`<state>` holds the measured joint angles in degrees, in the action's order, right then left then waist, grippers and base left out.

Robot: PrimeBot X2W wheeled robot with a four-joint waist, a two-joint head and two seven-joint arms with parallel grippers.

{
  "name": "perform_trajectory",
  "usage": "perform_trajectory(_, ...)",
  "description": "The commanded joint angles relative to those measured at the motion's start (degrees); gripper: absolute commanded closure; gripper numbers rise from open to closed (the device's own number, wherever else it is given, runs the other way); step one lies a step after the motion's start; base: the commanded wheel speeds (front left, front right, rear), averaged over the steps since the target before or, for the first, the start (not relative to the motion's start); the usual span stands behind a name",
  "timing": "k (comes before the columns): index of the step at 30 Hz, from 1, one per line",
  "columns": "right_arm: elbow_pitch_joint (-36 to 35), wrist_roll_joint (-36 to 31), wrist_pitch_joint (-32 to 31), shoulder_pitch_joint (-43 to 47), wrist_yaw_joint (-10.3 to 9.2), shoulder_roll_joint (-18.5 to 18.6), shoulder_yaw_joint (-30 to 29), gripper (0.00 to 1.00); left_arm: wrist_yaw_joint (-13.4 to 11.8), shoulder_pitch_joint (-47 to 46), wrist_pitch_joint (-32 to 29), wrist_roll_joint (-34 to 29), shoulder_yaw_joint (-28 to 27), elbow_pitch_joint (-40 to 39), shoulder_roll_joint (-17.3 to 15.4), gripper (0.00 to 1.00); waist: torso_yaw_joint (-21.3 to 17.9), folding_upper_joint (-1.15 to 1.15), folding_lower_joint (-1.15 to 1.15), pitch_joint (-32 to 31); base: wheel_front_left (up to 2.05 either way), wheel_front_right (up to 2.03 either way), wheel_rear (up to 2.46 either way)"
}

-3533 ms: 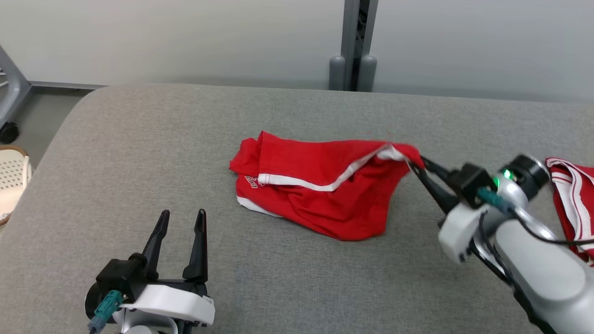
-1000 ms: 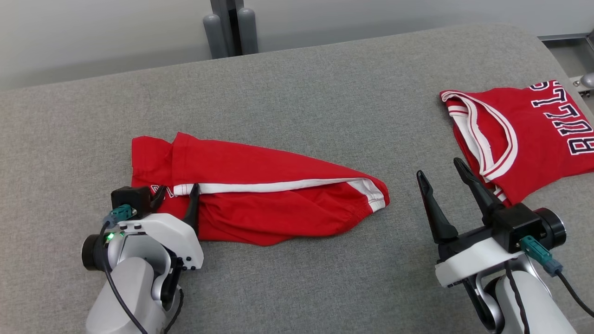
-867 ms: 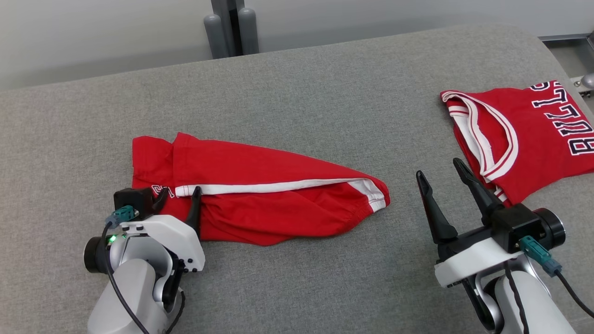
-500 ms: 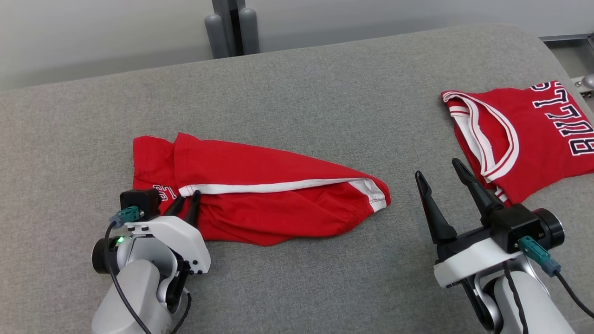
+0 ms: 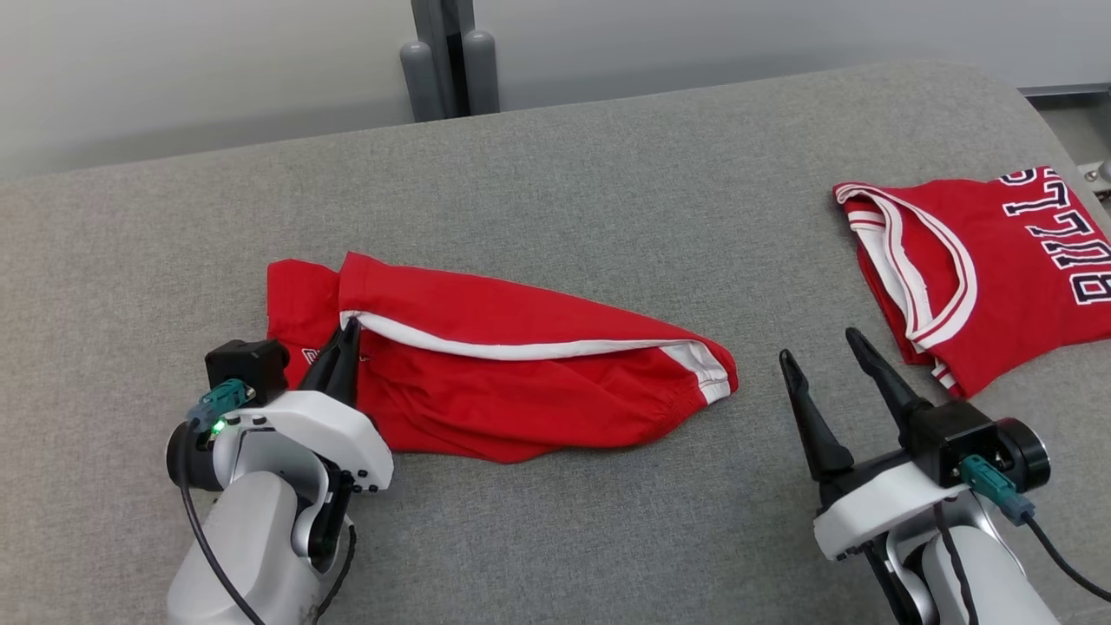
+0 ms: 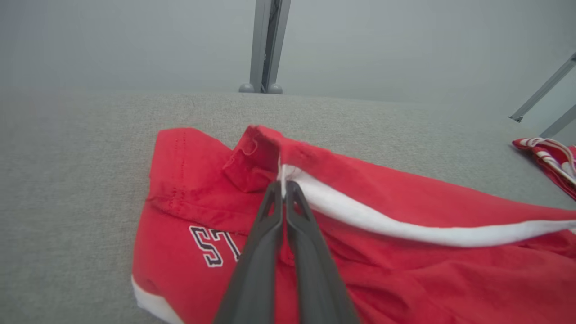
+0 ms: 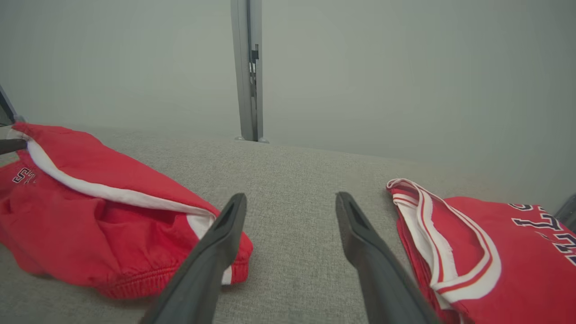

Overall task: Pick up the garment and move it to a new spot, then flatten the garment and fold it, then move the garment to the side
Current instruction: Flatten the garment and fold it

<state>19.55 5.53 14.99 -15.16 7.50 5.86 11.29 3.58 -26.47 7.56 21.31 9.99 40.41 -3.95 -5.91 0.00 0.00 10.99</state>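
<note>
Red shorts (image 5: 521,391) flat on grey padded table (image 5: 608,174) in head view, left of centre. Long axis from 9 to 3 o'clock, gathered elastic end pointing to 3, lettered end to 9. White trim (image 5: 521,350) running the same way under the upper fold. Left gripper (image 5: 349,327) at the 9 o'clock end, fingers pressed together and pinching the tip of the trim, that corner drawn up into a small peak. Right gripper (image 5: 818,344) at 4 o'clock of the shorts, fingers spread wide, holding nothing, clear of the cloth. Red Bulls jersey (image 5: 998,278) at 2 o'clock, well apart from the shorts.

Left wrist view: shorts (image 6: 405,252) stretching from centre toward 3 o'clock. Fingers (image 6: 261,252) shut tight on the trim where it meets the red fold. "ST" lettering (image 6: 213,245) at 8 o'clock of the tips.

Right wrist view: fingers (image 7: 211,256) wide apart over bare table, between shorts (image 7: 90,225) at 9 o'clock and jersey (image 7: 495,252) at 4 o'clock. Elastic end just beside the left-hand finger; contact impossible to tell.
</note>
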Motion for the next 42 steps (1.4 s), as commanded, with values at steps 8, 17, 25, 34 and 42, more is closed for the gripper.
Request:
perform_trajectory(8, 4.93, 2.08, -0.40, 0.81, -0.01, -0.16, 1.37, 0.00, 0.08, 1.49, 2.37, 1.19, -0.01, -3.33, -0.10, 1.00, 1.28, 0.00, 0.00, -1.61, 0.00, 0.00, 0.00)
perform_trajectory(17, 10.82, 3.46, -1.27, -1.80, -0.01, 0.10, 5.68, 0.00, 0.29, 3.18, 1.63, 1.46, 1.32, -6.53, -0.07, 1.00, 3.12, 0.00, 0.00, -2.25, 0.00, 0.00, 0.00)
perform_trajectory(25, 17.95, 4.42, -0.76, -5.61, -0.01, 0.16, 8.19, 0.00, 0.36, 3.80, 0.72, 1.36, 2.70, -9.37, -0.06, 1.00, 4.61, 0.00, 0.00, -1.91, 0.00, 0.00, 0.00)
perform_trajectory(34, 23.89, 5.48, -0.03, -9.95, -0.01, 0.37, 8.80, 0.00, 0.12, 4.11, 0.05, 1.70, 3.33, -11.54, -0.40, 1.00, 5.58, 0.00, 0.00, -1.10, 0.00, 0.00, 0.00)
perform_trajectory(42, 26.12, 6.79, 0.29, -12.21, -0.01, 1.40, 10.80, 1.00, -0.46, 3.81, -0.07, 2.16, 3.34, -12.38, -0.71, 1.00, 5.99, 0.00, 0.00, -0.89, 0.00, 0.00, 0.00)
